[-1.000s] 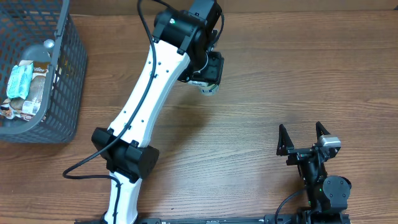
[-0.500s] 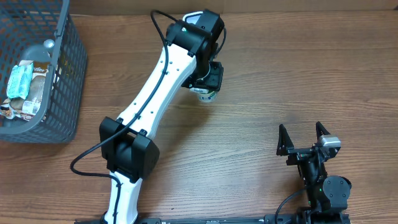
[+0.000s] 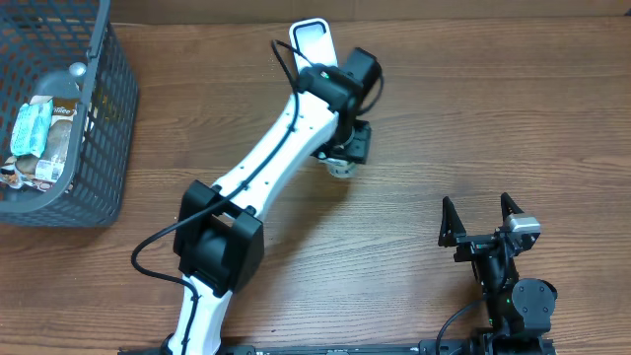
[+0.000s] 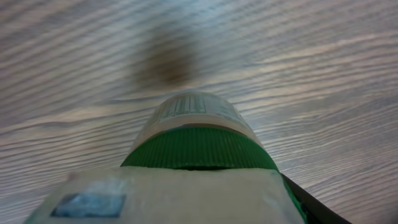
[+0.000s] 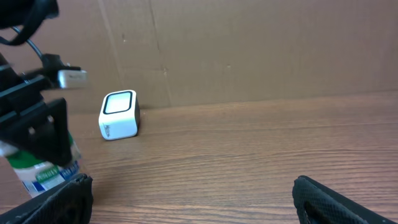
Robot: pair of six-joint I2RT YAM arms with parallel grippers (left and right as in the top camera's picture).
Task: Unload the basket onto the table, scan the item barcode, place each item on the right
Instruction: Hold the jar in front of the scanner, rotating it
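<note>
Resting nearest the table's front edge, the right gripper [image 3: 476, 203] stood spread wide and empty. Farther out, mid-table, the left gripper [image 3: 347, 148] was clamped on a green-capped bottle [image 4: 196, 118]. Beyond it, apart, the white scanner [image 3: 312, 41] sat by the back wall.

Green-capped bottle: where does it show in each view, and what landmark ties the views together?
Overhead: upper middle, bottle under the left claw.
Left wrist: lower middle, green cap nearest the camera.
Right wrist: lower left edge, below the claw.
Landmark: white scanner, above the bottle overhead, to its upper right in right wrist; not in left wrist.
</note>
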